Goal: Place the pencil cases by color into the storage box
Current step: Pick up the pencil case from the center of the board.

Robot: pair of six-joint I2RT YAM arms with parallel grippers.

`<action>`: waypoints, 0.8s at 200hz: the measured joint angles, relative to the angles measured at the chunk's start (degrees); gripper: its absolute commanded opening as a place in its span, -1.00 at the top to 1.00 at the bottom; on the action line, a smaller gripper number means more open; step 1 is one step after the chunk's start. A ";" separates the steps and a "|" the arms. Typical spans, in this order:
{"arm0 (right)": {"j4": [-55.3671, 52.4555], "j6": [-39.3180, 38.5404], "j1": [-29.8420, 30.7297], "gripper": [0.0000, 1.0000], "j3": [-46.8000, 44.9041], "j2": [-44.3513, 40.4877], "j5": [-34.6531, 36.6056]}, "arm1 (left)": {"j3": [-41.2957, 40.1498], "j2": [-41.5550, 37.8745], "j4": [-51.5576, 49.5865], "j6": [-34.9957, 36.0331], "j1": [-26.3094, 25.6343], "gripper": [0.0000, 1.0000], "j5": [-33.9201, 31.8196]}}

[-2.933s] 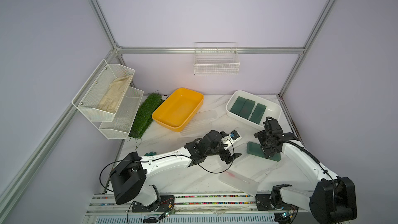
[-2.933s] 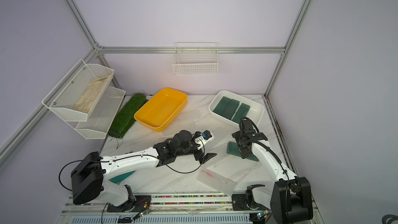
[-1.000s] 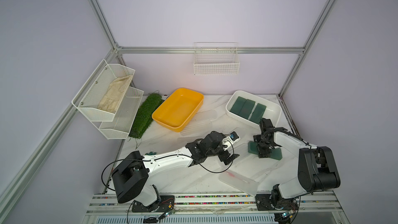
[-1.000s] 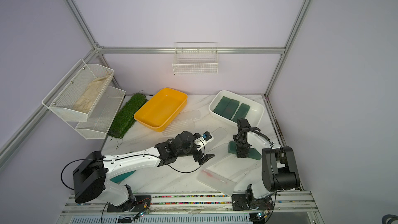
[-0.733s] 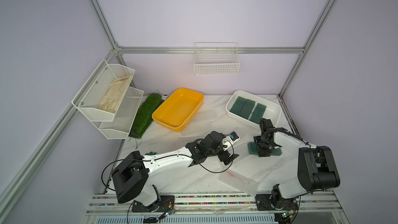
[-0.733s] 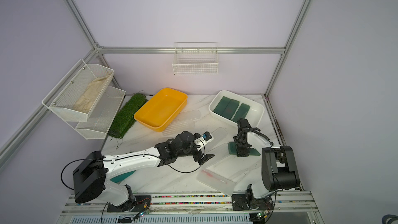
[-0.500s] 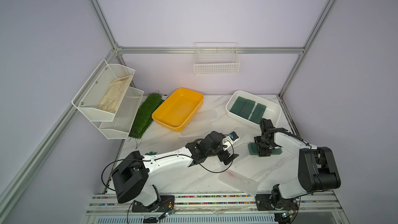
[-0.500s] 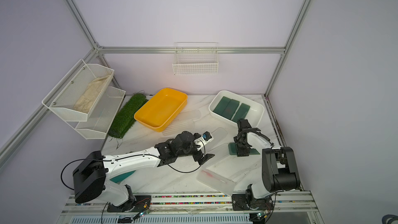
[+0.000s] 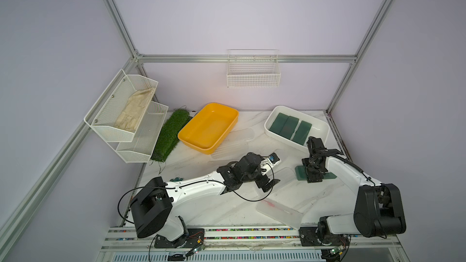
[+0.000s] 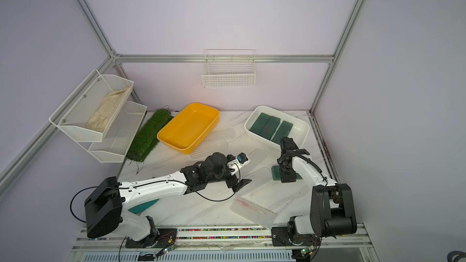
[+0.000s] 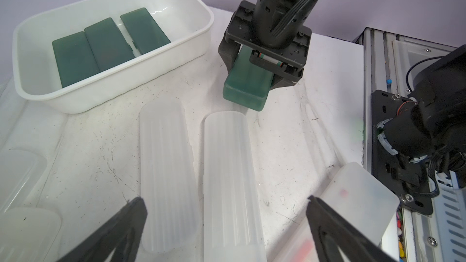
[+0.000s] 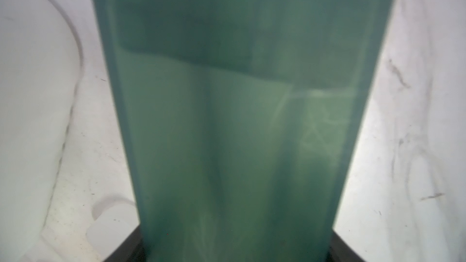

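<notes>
Green plastic fills the right wrist view: the right gripper is clamped across the width of the fourth green pencil case, one finger on each long side. The case is down at the marble table, just beside the white storage box; we cannot tell whether it has left the surface at all. Our left gripper hangs with its jaws spread wide, holding nothing, above two frosted clear cases that lie side by side. Further out, three green cases lie flat in a row inside the box, with a bare strip of floor along one wall. In a top view the yellow tray holds no case, and another clear case lies near the table's front edge.

We judge the risks as follows. The held case has smooth, hard sides, so a pinch on narrow pads may let it pivot or slide out once it is lifted. A low carry would knock its end against the box wall and twist it in the grip. The free strip in the box looks narrow: released askew, the case would land on its neighbours or lean on the wall. Our two arms also work close together, so a wide swing could bring them into contact.
</notes>
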 measured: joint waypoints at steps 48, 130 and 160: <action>-3.52 -3.58 0.00 -0.19 7.37 -2.73 5.51 | 0.68 0.00 -0.22 -1.01 0.00 -1.00 0.20; -4.44 -19.15 0.13 -0.22 22.27 5.51 11.61 | 1.22 0.00 -0.20 -2.27 0.13 -1.00 1.31; -2.71 -26.84 0.28 -0.22 27.15 10.56 13.27 | 1.22 -0.07 -0.20 -2.29 0.20 -1.00 1.31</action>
